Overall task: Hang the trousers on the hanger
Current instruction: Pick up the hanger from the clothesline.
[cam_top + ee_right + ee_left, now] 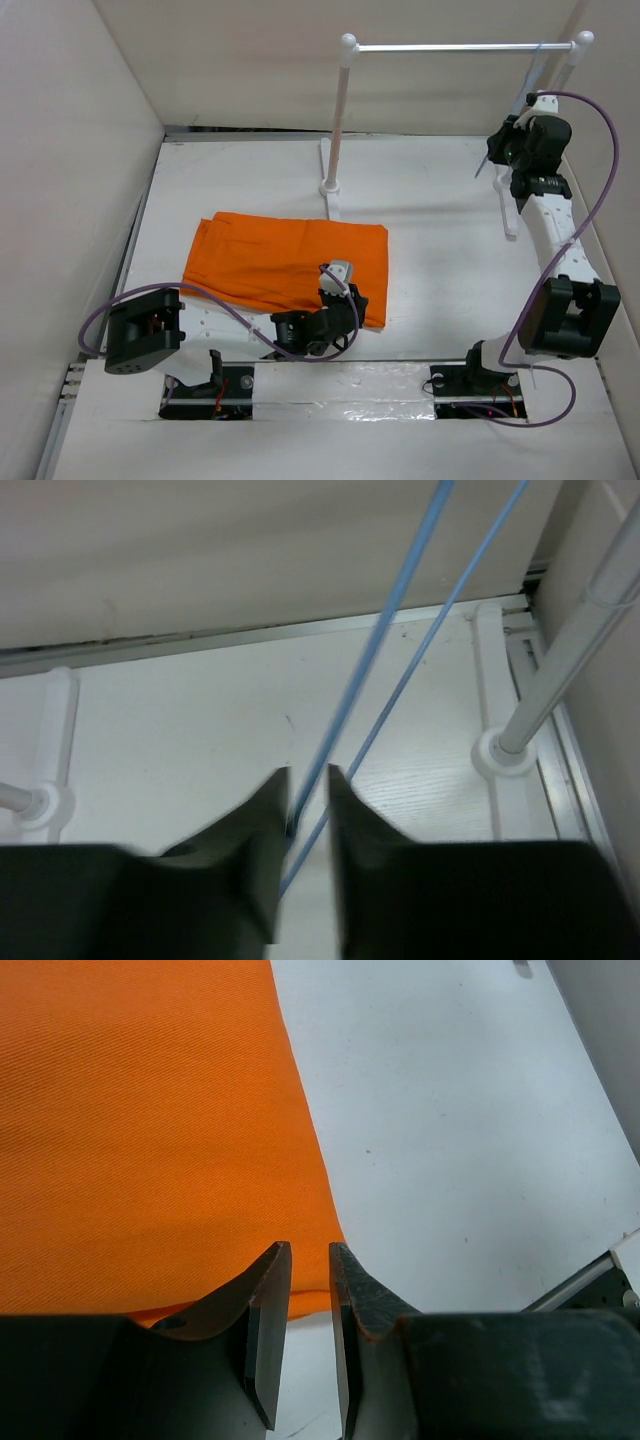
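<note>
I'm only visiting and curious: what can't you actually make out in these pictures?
- Overhead: the hanger is a thin sliver, partly behind the right claw.
- Left wrist: the trousers run off the frame edges.
- Right wrist: the hanger's hook is cut off at the top.

We see the trousers (280, 262) lying folded flat on the table (440, 250), just near-left of the rack (340, 120). The left gripper (340, 285) sits over their near right corner (jaw state unclear); the right gripper (505, 150) hovers high beside the rack's right post.

White table (440, 250) — trousers (285, 265), rack (335, 150).
</note>
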`<move>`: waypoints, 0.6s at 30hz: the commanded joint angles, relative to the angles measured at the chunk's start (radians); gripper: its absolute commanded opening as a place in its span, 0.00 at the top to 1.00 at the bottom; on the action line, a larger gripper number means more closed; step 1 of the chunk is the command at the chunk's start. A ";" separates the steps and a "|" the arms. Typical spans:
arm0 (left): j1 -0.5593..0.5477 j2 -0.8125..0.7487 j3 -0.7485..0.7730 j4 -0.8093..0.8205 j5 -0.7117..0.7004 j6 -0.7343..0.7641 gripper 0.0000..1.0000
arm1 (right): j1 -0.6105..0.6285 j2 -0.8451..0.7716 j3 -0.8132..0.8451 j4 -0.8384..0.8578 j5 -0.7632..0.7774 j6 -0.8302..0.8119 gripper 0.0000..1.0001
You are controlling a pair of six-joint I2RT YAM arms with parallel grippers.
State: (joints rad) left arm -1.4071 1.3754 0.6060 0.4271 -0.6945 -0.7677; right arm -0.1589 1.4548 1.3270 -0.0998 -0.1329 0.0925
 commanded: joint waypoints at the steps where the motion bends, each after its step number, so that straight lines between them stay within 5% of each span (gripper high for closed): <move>1: -0.003 -0.018 0.001 0.012 -0.037 0.011 0.81 | -0.028 0.013 0.006 0.139 -0.138 0.042 0.88; 4: -0.003 0.011 0.021 0.013 -0.034 0.019 0.80 | -0.028 0.003 -0.003 0.167 -0.166 0.036 1.00; 18: -0.003 -0.059 0.133 -0.024 -0.063 0.132 0.77 | -0.007 -0.215 -0.161 0.215 -0.183 0.076 1.00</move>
State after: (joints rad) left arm -1.4071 1.3876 0.6621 0.3878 -0.7280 -0.7105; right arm -0.1841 1.2739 1.2057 0.0402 -0.3073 0.1524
